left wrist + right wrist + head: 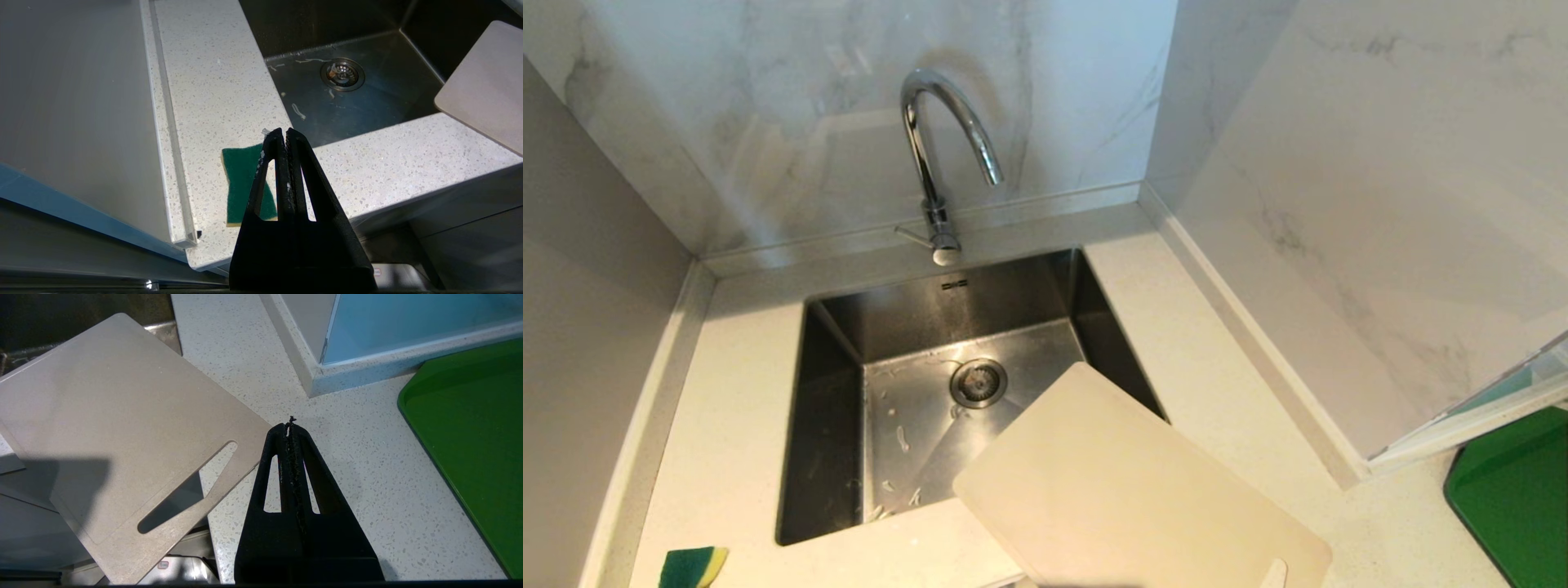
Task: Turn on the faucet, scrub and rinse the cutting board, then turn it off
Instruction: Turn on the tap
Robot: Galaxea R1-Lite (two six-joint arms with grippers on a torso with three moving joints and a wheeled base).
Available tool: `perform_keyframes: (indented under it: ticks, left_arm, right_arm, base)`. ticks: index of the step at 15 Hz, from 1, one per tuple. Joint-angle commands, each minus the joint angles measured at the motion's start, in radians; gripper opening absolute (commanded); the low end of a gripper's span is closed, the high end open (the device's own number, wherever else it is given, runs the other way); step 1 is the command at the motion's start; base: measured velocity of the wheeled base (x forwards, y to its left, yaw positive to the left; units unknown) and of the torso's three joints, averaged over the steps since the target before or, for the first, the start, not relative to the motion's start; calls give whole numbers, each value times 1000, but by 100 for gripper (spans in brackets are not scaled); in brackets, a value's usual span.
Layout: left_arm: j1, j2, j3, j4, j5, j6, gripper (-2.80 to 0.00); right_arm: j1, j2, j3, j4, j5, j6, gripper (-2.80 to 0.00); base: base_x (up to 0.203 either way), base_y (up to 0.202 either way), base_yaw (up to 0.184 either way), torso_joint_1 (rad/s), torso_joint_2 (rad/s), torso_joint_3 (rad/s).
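Both parked: left gripper (285,131) pinched together above sponge (245,185); right gripper (291,426) together beside cutting board (118,428).

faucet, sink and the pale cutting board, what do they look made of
The faucet looks like chrome-plated metal: mirror-bright, with sharp highlights along its arch. The sink looks like brushed stainless steel: grey, with soft streaky reflections on its walls. The cutting board is probably plastic: a thin, matt, even cream sheet with rounded corners and a cleanly cut slot handle, though the look alone leaves that open.
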Motion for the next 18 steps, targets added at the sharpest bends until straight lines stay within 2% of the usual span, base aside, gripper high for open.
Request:
perform_keyframes:
  ticks: [1,6,7,9,14,18]
  left_arm:
    - [0,0,2,0,0,0,-280]
    - [0,0,0,6,-3,7,-280]
    - [0,0,-3,9,-3,25,-280]
    - [0,12,-61,16,-5,39,-280]
    - [-9,349,-469,70,-51,46,-280]
    - [-13,681,-907,128,-106,69,-280]
  right_arm:
    - [0,2,1,1,0,0,-280]
    - [0,1,2,0,1,0,-280]
    - [0,0,2,0,1,0,-280]
    - [0,0,2,1,1,0,-280]
    - [0,1,2,1,1,0,-280]
    - [0,0,1,1,1,-1,-280]
  base:
    - [0,0,0,0,0,0]
    - [0,0,0,0,0,0]
    - [0,0,0,0,0,0]
    - [0,0,0,0,0,0]
    - [0,0,0,0,0,0]
    - [0,0,0,0,0,0]
